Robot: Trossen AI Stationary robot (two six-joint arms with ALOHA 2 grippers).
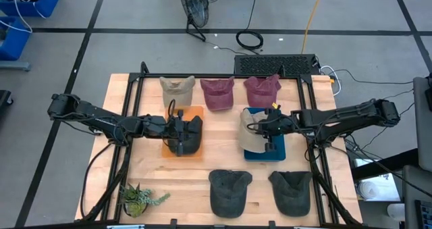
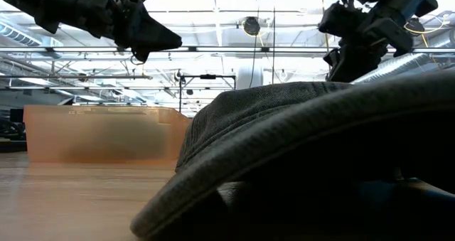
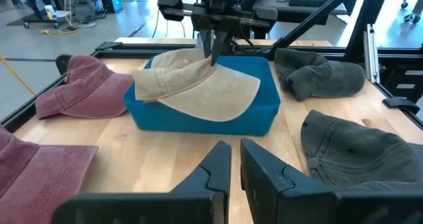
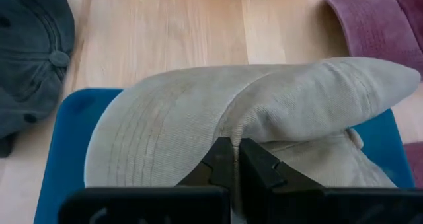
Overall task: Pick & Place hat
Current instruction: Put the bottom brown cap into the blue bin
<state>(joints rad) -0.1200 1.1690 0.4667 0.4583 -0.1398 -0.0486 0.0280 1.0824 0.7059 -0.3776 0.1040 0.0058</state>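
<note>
Tan hat (image 4: 251, 112) draped over blue tray (image 3: 198, 115), pinched at crown by right gripper (image 4: 234, 145), jaws closed on fabric. Left gripper (image 3: 234, 159) over orange tray (image 1: 196, 113), jaws nearly closed, holding nothing.

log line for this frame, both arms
right gripper: shut on tan hat, over blue bin | left gripper: shut, empty, above orange bin with dark hat

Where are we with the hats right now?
Looks done: a dark hat lies in the orange tray under the left gripper, shut and empty. In hand: right gripper pinches the tan hat over the blue bin. Left: five hats on the table.
</note>
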